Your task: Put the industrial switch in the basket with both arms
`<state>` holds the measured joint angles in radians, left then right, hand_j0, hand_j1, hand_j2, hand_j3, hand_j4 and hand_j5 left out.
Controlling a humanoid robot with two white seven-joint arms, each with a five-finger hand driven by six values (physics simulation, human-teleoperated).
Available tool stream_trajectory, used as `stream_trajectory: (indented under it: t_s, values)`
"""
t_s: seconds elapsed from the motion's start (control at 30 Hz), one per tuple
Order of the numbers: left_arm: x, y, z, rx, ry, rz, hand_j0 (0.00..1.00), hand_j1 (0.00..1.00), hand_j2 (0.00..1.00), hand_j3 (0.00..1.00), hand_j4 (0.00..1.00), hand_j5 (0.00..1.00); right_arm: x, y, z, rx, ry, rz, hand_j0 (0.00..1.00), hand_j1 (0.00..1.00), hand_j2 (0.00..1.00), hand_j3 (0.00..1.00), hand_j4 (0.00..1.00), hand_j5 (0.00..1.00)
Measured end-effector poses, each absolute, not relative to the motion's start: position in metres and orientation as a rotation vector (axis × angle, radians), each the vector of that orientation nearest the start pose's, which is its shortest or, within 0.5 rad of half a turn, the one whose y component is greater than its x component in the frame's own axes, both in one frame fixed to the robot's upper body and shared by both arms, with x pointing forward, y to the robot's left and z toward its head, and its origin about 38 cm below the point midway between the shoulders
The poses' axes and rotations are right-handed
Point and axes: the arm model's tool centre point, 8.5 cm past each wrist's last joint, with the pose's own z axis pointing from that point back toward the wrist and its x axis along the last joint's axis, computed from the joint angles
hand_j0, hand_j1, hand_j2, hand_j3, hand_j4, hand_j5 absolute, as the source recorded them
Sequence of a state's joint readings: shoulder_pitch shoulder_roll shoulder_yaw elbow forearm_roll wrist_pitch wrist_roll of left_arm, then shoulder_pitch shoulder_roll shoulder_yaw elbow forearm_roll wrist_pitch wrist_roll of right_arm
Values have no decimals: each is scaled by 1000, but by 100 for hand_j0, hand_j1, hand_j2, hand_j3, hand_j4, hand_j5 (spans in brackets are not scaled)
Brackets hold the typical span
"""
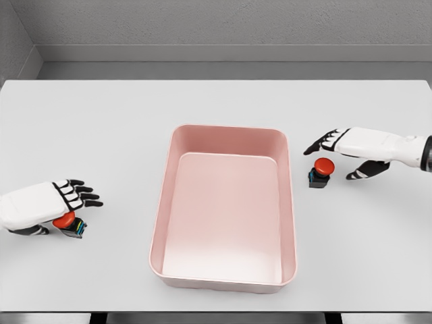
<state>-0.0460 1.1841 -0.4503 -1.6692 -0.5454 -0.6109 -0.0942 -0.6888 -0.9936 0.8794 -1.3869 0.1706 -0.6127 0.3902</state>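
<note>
A pale grey table (216, 101) fills the view, backed by a grey wall (236, 23) and a darker strip of floor behind the far edge. A pink basket (171, 169) sits at the centre. On the left, one red-capped industrial switch (69, 222) lies tilted under the left hand (47, 204) — the palm covers it and the fingers (82, 192) extend past it, loosely spread, not closed around it. On the right, a second switch (321, 171) stands upright just beside the basket's wall, below the right hand (354, 147), whose fingers reach over it, apart from the cap — holding nothing.
</note>
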Motion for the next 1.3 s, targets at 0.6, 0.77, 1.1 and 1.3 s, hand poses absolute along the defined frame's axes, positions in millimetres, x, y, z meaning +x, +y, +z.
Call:
stream_trajectory:
  t_s: [0.6, 0.77, 1.1, 1.3]
  values:
    - [294, 379, 159, 387, -1340, -2128, 100, 100, 100, 100, 100, 100, 415, -335, 177, -194, -1357, 1980, 81, 81, 81, 81, 81, 81]
    - [294, 376, 160, 384, -1350, -2131, 100, 100, 100, 100, 100, 100, 413, -334, 173, -182, -1351, 1981, 78, 78, 78, 78, 78, 78]
    - [291, 372, 160, 370, -1358, -2137, 78, 78, 78, 78, 78, 78, 413, -331, 172, -174, -1352, 1984, 70, 70, 70, 70, 70, 70]
    - [291, 371, 160, 369, -1362, -2139, 37, 37, 37, 37, 37, 37, 414, -332, 173, -176, -1350, 1988, 62, 62, 62, 62, 62, 62]
